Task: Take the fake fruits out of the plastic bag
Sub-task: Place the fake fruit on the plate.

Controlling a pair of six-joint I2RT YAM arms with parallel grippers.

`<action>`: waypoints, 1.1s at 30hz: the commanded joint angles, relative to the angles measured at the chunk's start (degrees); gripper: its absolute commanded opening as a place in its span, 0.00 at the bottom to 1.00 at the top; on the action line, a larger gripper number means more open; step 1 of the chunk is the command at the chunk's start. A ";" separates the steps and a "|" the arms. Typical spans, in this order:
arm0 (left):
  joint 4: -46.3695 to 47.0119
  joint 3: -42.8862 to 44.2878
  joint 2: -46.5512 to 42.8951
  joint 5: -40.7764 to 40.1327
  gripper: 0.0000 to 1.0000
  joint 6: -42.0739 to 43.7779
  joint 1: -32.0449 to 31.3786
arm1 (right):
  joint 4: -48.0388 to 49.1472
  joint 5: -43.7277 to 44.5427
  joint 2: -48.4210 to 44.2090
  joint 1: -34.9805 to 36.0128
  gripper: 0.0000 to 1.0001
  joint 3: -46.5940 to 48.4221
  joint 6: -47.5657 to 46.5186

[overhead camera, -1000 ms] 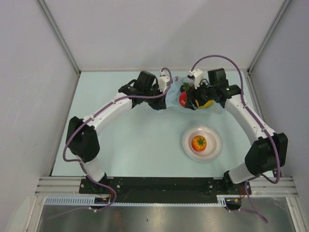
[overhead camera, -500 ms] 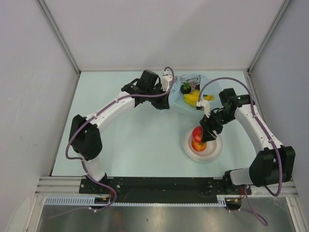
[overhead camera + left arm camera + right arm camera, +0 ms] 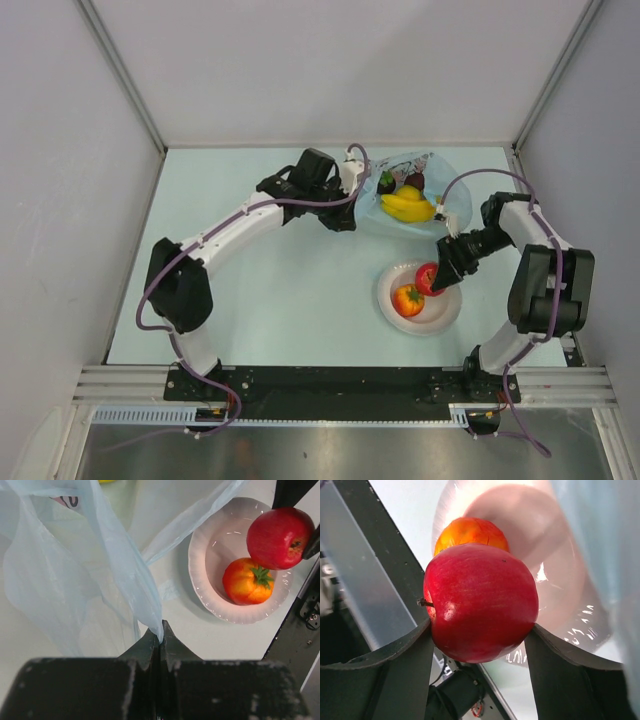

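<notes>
Top view: left end effector (image 3: pixel 352 200) clamps the plastic bag (image 3: pixel 435 163) at its mouth, upper centre, leaving the banana (image 3: pixel 408 207) exposed inside.
Left wrist: jaws pinched shut on bag film, bottom centre.
Right wrist: right end effector (image 3: pixel 480 626) grips red apple (image 3: pixel 480 602) over white plate (image 3: pixel 560 580), apparently for release.

Top cam's mounted up above and behind the arm bases, looking down over the whole table (image 3: pixel 250 290), bases at 6 o'clock. Left wrist cam peeks over the left gripper (image 3: pixel 160 632), super close to the plastic bag (image 3: pixel 100 580), plate (image 3: pixel 205 595) off at 2 o'clock. Right wrist cam is practically nose-to-nose with the red apple (image 3: pixel 480 605), plate behind it around 12. All three views catch that plate with the orange fruit (image 3: pixel 409 298) and the apple.
</notes>
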 commanded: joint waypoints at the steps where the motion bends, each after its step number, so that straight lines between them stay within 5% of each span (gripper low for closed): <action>1: -0.51 0.58 -1.78 -0.37 0.01 2.10 -1.44 | -0.16 -2.13 3.91 -2.15 0.40 -0.60 0.27; 7: -1.13 -0.21 -2.30 -1.07 0.01 3.07 -2.32 | 2.67 -1.34 8.22 -5.06 0.41 -0.69 1.68; 16: -0.96 -0.04 -1.69 -0.54 0.01 2.98 -2.76 | 1.26 -2.31 10.59 -5.23 0.58 -0.69 3.00; 19: -1.04 0.58 -1.25 -0.37 0.01 2.89 -2.85 | 1.26 -1.69 10.42 -5.32 0.70 -0.69 3.88; 22: -1.13 0.93 -1.07 -0.37 0.01 2.98 -2.94 | 0.64 -1.96 10.33 -5.85 1.00 -0.60 4.23; 28: -1.74 1.54 -1.25 -0.54 0.01 3.86 -2.94 | -0.24 1.54 6.65 -8.13 1.00 -0.16 5.98; 33: -2.19 2.07 -2.04 -2.47 0.01 5.70 -2.85 | 4.21 4.38 -11.87 -9.02 1.00 1.16 3.71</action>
